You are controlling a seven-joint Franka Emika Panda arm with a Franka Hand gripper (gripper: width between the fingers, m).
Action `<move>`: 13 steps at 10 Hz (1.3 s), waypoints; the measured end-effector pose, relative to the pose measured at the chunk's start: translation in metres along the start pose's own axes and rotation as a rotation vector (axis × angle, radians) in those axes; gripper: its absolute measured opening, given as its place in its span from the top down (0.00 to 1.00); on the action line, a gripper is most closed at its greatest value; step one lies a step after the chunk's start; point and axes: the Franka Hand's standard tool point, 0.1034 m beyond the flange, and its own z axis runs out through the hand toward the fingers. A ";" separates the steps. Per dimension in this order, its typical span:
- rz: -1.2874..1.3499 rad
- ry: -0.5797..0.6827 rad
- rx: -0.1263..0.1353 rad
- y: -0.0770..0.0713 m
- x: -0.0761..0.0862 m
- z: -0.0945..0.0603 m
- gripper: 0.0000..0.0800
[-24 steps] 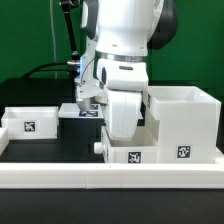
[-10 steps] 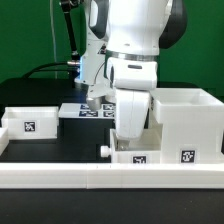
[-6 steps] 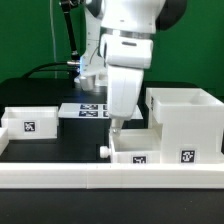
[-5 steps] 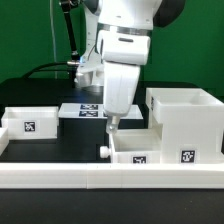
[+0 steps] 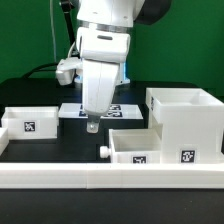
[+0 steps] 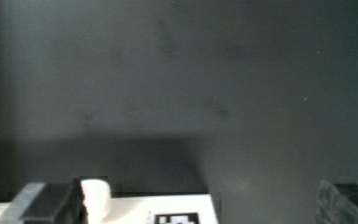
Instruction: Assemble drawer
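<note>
Gripper (image 5: 93, 125) hangs empty over black table (image 5: 50, 146), fingers (image 6: 30, 204) spread wide; drawer (image 5: 125, 156) sits lower, toward the exterior view's right of them, knob (image 5: 103, 151) end nearest, far end beside housing (image 5: 185, 118).

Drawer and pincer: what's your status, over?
Pincer open, empty, hovering above the table. Drawer beside the tall housing, knob exposed. Nothing between pincer and drawer.

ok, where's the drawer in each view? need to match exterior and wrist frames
Exterior view: the drawer sits low at the front, toward the exterior view's right, beside the taller housing.
Wrist view: only a sliver of it shows at the picture's edge, between the open jaws.
Shared landmark: its round knob, with the square marker nearby.
</note>
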 end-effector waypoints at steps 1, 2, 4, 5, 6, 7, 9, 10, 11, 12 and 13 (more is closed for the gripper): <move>-0.050 0.024 0.017 -0.003 -0.005 0.012 0.19; -0.076 0.069 0.025 -0.002 -0.012 0.019 0.19; -0.091 0.142 0.034 0.001 -0.021 0.026 0.19; -0.091 0.187 0.040 0.001 -0.025 0.031 0.19; -0.090 0.220 0.040 0.002 -0.028 0.033 0.19; -0.089 0.258 0.051 0.004 -0.027 0.037 0.19; -0.091 0.269 0.059 0.008 -0.007 0.041 0.19; -0.084 0.270 0.060 0.010 0.005 0.040 0.19; -0.066 0.265 0.064 0.010 0.010 0.039 0.19; -0.041 0.260 0.068 0.010 0.011 0.039 0.19; -0.018 0.252 0.073 0.011 0.012 0.037 0.19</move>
